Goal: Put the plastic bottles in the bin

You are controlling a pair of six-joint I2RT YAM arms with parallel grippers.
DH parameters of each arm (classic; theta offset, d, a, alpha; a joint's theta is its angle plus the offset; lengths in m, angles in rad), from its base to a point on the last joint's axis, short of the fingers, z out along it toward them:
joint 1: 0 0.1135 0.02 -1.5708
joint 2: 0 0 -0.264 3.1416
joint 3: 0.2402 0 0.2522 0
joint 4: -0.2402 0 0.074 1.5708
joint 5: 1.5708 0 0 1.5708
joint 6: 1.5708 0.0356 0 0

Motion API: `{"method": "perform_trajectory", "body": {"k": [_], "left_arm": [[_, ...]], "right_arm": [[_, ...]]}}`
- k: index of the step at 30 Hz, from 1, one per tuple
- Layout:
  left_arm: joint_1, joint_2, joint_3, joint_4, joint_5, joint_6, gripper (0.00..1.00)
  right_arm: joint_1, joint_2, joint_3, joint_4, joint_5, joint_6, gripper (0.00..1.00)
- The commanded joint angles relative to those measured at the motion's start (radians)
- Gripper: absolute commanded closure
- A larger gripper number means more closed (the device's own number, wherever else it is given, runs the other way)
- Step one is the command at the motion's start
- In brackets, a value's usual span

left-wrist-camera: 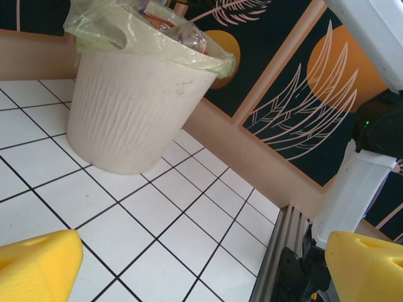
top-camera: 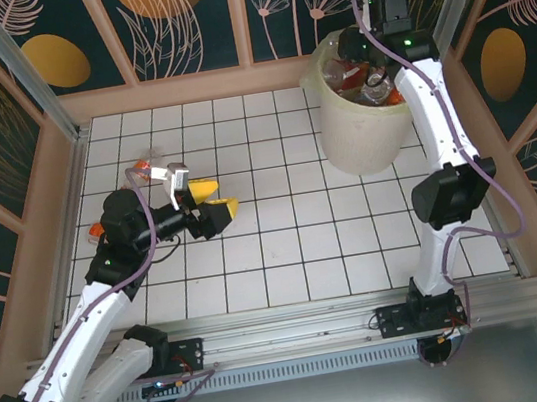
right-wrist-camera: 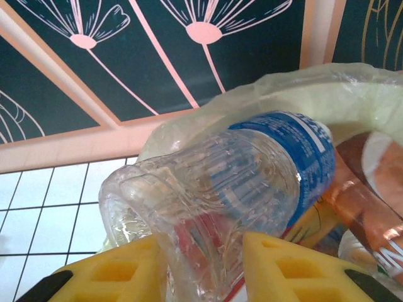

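The bin (top-camera: 359, 132) stands at the table's back right, a cream ribbed bucket with a pale green bag (right-wrist-camera: 327, 88), and it holds several plastic bottles (top-camera: 362, 81). My right gripper (top-camera: 368, 57) hangs over the bin's mouth. In the right wrist view that gripper (right-wrist-camera: 204, 270) is shut on a clear crushed bottle with a blue label (right-wrist-camera: 252, 182), its yellow fingers (right-wrist-camera: 113, 270) pressed on both sides. My left gripper (top-camera: 212, 197) sits open and holds nothing over the left of the table. A clear bottle with an orange label (top-camera: 147, 168) lies just behind it.
An orange-labelled bottle (top-camera: 97, 229) lies by the left wall, partly hidden by the left arm. The left wrist view looks across white tiles to the bin (left-wrist-camera: 132, 107) and the right arm (left-wrist-camera: 356, 182). Wooden walls enclose the table, and a metal rail (top-camera: 296, 320) runs along the near edge.
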Motion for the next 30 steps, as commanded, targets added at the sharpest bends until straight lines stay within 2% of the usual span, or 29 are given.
{"method": "perform_trajectory", "body": {"k": [1,7,15,23,27,30], "left_arm": [[-0.003,-0.006,-0.012,0.024,-0.008,0.019,0.01],[-0.004,0.006,-0.011,0.025,-0.003,0.019,0.01],[-0.004,0.002,-0.012,0.023,-0.007,0.019,0.01],[-0.003,-0.001,-0.008,0.009,-0.022,0.024,0.01],[-0.003,-0.021,0.011,-0.042,-0.086,0.039,0.01],[-0.004,-0.045,0.044,-0.126,-0.202,0.056,0.02]], "right_arm": [[0.007,0.007,-0.030,-0.042,0.029,-0.012,0.65],[0.008,-0.056,-0.094,0.004,-0.007,-0.030,0.65],[0.006,-0.091,-0.168,-0.009,0.079,-0.042,0.65],[-0.010,-0.105,-0.076,-0.016,-0.022,-0.024,0.57],[-0.022,-0.129,-0.034,-0.025,-0.055,-0.017,0.49],[-0.027,-0.190,-0.086,0.002,-0.067,-0.015,0.45]]}}
